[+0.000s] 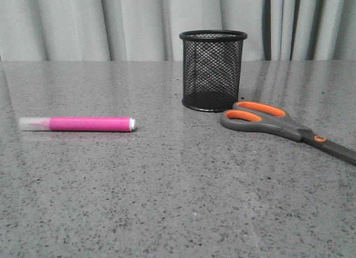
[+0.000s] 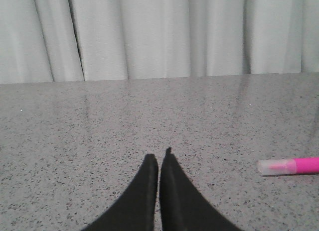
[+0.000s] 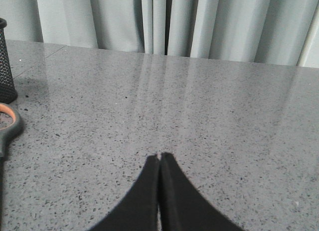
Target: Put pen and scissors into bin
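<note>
The pink pen [image 1: 78, 124] lies flat on the grey table at the left, clear cap to the left. The black mesh bin [image 1: 212, 70] stands upright at centre back. The scissors [image 1: 283, 126] lie flat just right of the bin, orange-lined handles near its base, blades running off to the right. Neither gripper shows in the front view. My left gripper [image 2: 159, 156] is shut and empty over bare table, with the pen [image 2: 289, 166] off to its side. My right gripper [image 3: 160, 156] is shut and empty, with a scissors handle [image 3: 9, 125] and the bin's edge [image 3: 5, 66] at the frame's side.
The speckled grey table [image 1: 167, 202] stretches wide around the three objects. A pale grey curtain [image 1: 83, 24] hangs behind the table's far edge.
</note>
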